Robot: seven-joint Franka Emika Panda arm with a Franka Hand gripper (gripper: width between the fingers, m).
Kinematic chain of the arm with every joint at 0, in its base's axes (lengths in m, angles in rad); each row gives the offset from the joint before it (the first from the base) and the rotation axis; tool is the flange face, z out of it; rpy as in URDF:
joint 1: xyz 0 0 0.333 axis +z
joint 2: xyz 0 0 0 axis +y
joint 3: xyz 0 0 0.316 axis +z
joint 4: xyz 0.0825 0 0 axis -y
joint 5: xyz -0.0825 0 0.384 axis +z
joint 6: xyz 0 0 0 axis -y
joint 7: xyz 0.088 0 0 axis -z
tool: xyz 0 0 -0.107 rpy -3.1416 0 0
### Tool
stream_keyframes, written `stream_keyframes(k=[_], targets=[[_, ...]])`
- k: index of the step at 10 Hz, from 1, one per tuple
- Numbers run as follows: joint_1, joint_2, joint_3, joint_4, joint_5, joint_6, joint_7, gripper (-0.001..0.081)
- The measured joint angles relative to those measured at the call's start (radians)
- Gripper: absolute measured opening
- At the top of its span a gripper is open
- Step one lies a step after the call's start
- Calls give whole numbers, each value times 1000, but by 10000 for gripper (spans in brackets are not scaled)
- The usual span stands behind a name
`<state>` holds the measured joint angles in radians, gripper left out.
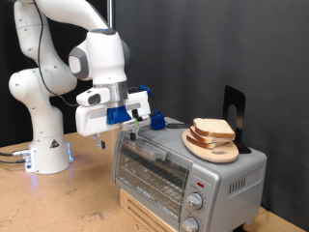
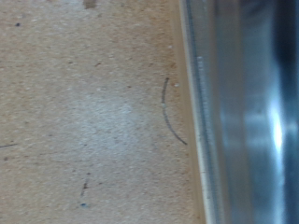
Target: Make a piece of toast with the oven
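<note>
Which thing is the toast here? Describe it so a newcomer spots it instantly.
Find the silver-grey oven at the exterior view's lower right. On its roof sits a round wooden plate, in front of a black stand. The piece of toast is the pale, brown-crusted bread on that plate.

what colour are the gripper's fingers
Silver and black: the gripper has silver and black fingers, seen best in the exterior view.

The bread [image 1: 213, 129] is laid flat on top of the oven [image 1: 189, 172]. The silver oven's glass door is kept shut.
</note>
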<state>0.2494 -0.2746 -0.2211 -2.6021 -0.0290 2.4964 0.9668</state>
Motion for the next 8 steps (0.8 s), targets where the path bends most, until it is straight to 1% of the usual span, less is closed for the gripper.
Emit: stream_keyframes(k=[1,3,5,6,8], targets=[[-16,-3,-5,-6,-31,0,-4,800],[-65,-6,-9,-27,-107,1,-4,800],[-111,-5,-17,-52,-149,9,-4,800],[-125,8,-19,-76,-162,32,-1,800],[-161,29,-30,-89,-185,79,2,800]])
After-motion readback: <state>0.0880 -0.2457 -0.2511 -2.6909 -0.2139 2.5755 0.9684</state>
